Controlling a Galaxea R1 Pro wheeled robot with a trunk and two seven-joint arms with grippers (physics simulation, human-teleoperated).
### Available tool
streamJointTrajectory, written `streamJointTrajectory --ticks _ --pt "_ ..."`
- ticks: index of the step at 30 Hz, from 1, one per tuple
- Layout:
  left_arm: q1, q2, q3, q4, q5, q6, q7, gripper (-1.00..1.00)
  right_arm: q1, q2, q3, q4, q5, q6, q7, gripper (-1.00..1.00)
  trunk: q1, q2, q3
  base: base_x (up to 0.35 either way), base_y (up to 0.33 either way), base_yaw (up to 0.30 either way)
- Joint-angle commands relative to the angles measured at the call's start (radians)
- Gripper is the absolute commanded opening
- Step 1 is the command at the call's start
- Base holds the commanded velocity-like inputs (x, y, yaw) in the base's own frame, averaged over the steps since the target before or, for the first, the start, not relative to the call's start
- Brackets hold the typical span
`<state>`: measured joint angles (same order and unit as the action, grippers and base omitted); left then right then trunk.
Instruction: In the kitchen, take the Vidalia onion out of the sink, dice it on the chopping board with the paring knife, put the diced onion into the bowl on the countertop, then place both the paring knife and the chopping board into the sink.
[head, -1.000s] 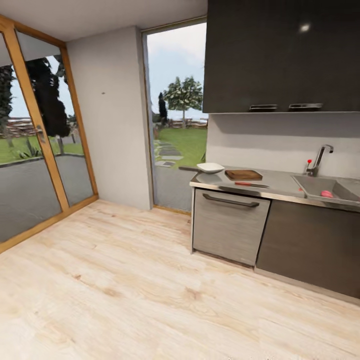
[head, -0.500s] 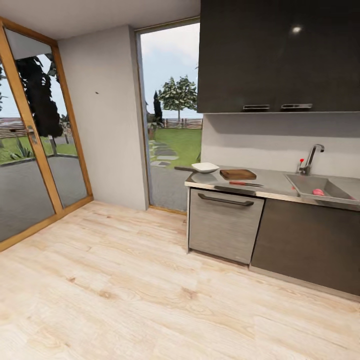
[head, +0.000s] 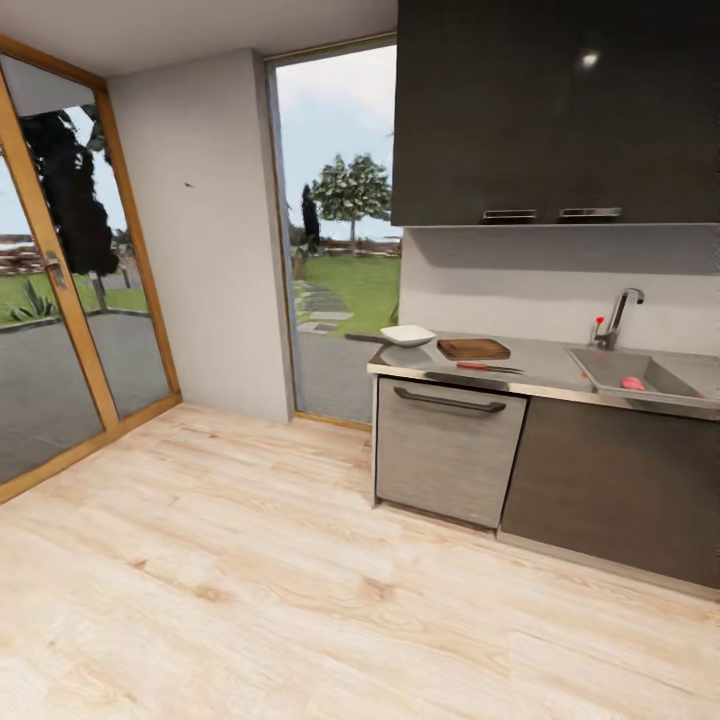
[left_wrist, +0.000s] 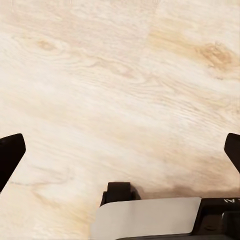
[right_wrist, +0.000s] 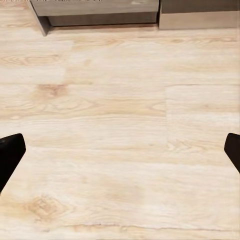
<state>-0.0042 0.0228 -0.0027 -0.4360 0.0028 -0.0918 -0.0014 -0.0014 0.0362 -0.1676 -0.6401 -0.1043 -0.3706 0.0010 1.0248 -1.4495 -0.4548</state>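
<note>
on the worktop (head: 545, 368), the bowl (head: 408, 335) lies left of the chopping board (head: 474, 349); the paring knife (head: 487, 367) lies before the board; the onion (head: 632, 383) sits in the sink (head: 660, 377) at right.

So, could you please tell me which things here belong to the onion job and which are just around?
Job:
Vidalia onion
sink
chopping board
paring knife
bowl
countertop

Just around:
tap
dishwasher
wall cabinets
glass door
</note>
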Motion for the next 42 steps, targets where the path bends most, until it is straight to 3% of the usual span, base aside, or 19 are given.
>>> streamJointTrajectory --ticks 1,15,42 --pt "0.0 0.0 0.0 0.001 0.0 -0.003 0.0 1.0 0.0 0.001 -0.001 -0.001 -0.008 -0.002 0.002 1.0 0.0 0.0 -0.001 0.111 0.185 -0.193" --pt "0.0 0.0 -0.001 0.002 0.0 -0.003 0.0 1.0 0.0 0.001 -0.001 0.0 -0.008 -0.002 0.002 1.0 0.0 0.0 0.004 0.109 0.093 -0.224" --pt "0.0 0.0 -0.003 0.002 -0.003 -0.003 0.0 1.0 0.0 0.001 0.0 0.0 -0.006 -0.002 0.001 1.0 0.0 0.0 0.004 0.054 0.0 -0.043"
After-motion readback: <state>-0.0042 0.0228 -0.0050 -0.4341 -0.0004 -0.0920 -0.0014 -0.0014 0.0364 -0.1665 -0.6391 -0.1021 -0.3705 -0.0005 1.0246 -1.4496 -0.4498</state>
